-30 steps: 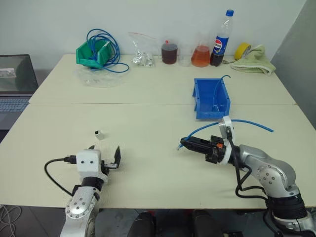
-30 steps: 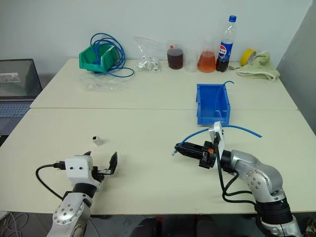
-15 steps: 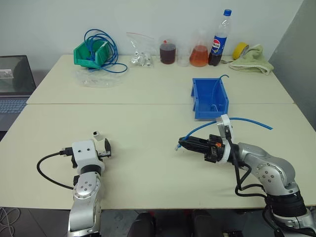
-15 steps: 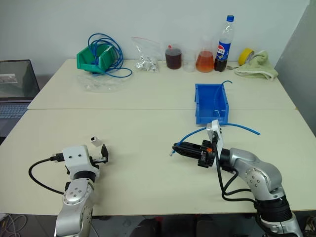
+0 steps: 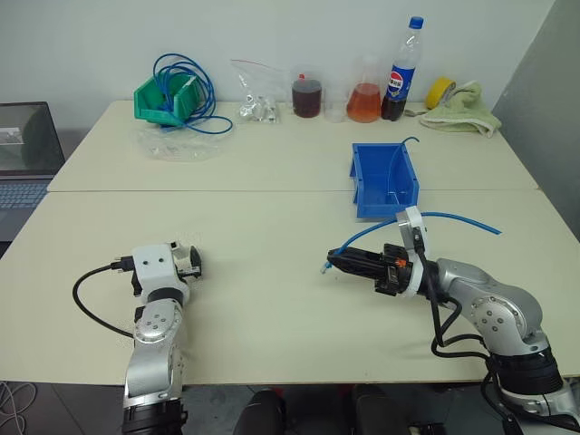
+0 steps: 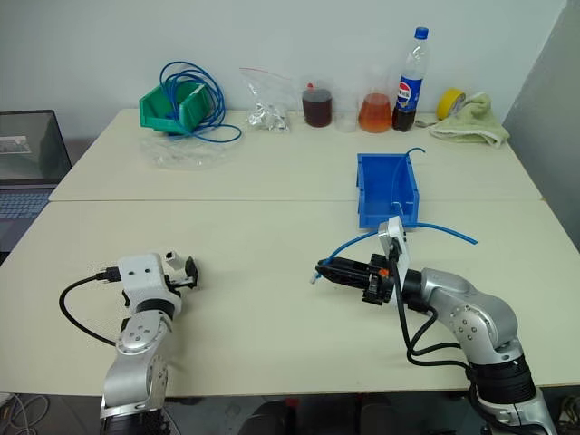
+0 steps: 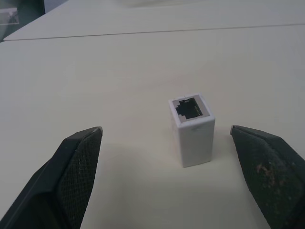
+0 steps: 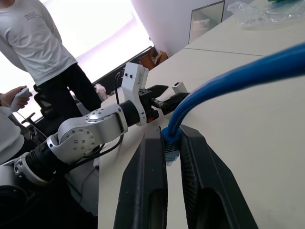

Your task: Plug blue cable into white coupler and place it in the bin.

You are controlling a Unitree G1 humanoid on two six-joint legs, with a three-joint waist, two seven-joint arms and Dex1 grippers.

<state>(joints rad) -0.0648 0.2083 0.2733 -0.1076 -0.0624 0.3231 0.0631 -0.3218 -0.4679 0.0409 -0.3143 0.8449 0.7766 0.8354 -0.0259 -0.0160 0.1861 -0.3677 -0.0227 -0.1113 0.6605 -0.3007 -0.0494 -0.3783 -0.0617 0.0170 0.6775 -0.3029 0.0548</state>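
Head views: at about 1 o'clock on the table [image 5: 272,172] stands a cola bottle [image 5: 400,65] whose round red-white-blue emblem is readable, the lettering too small to make out. The bin [image 5: 385,179] sits at about 1 o'clock, well apart from the white coupler [image 6: 171,259], which stands at 9 o'clock and is largely hidden by the left gripper [image 6: 184,271]. The right gripper [image 5: 337,264], near centre, points toward 9 o'clock, clamped on the blue cable [image 5: 453,217]; the cable trails toward 3 o'clock, and its clear plug is hard to make out.

Left wrist view: the coupler [image 7: 192,130] stands upright on the table, dark socket facing up, between the wide-apart fingers [image 7: 76,167] and touching neither.

Right wrist view: the fingers [image 8: 145,191] pinch the cable [image 8: 228,81] near its end, the plug mostly hidden between them. Beyond, the left gripper [image 8: 164,98] brackets the coupler [image 8: 178,86]. A person in a white shirt [image 8: 31,33] stands behind, cut off at the frame edge; the shirt's small print is unreadable.
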